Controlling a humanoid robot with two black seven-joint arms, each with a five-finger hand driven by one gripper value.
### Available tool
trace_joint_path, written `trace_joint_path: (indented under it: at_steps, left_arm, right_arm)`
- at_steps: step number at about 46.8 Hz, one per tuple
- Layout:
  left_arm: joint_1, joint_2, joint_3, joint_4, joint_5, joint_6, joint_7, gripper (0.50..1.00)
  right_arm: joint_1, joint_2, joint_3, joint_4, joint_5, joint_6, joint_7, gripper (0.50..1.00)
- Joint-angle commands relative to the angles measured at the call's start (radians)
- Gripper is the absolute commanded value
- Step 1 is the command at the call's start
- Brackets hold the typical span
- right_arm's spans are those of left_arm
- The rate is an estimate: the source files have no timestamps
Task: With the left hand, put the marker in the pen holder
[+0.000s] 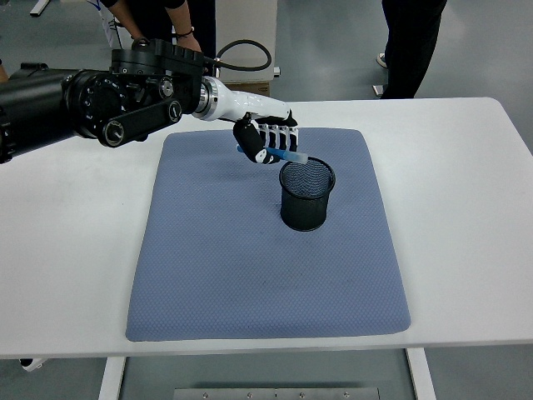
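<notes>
**Inspector:** State the item under handling and its position.

**Assistant:** One marker (286,155), blue-bodied, lies nearly level in the left hand (265,142). Its free end points right, toward the pen holder (306,193), and sits above the holder's left rim. It is held in the air, not inside the holder.

**Inspector:** Condition of the fingers?

**Assistant:** The fingers (279,132) of the left hand are curled around the marker and grip it. They show black and white banding. One robot hand is visible; the right hand does not appear in the head view.

**Inspector:** Count the receptacles.

**Assistant:** One pen holder, black mesh, round, upright, with its mouth open upward. It stands on the blue mat (250,267), in the mat's upper right part. It appears empty.

**Inspector:** And the arm?

**Assistant:** One left arm (100,104), black with a white forearm section, enters from the left edge and reaches over the mat's far left corner. A black cable (246,63) loops above it.

**Inspector:** The supporting items?

**Assistant:** One blue mat, flat on one white surface (466,208).

**Inspector:** Anything beyond the surface?

**Assistant:** Two persons stand at the top: one behind the arm (166,21), leaning toward it, and one at the upper right (410,42), of whom only dark trousers show. One cardboard box (246,90) sits on the floor past the far edge.
</notes>
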Motion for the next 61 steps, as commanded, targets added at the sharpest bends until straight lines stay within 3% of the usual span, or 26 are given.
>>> trace_joint_path:
  at_steps: [1,18,37,61]
  left_arm:
    - [-0.002,-0.004,-0.017,0.0,-0.005,0.0,0.006,0.5]
    - [-0.003,-0.056,-0.072,-0.001,-0.014,0.0,0.021,0.5]
    - [0.005,-0.098,-0.117,-0.001,-0.154,0.002,0.043,0.5]
    - [0.058,-0.093,-0.118,-0.001,-0.344,0.015,0.041,0.5]
  right_arm:
    - [0.002,0.0,0.0,0.0,0.001,0.0,0.0,1.0]
    - [0.0,0.0,0.0,0.0,0.0,0.0,0.0,1.0]
    - [0.0,0.0,0.0,0.0,0.0,0.0,0.0,1.0]
    - [0.0,0.0,0.0,0.0,0.0,0.0,0.0,1.0]
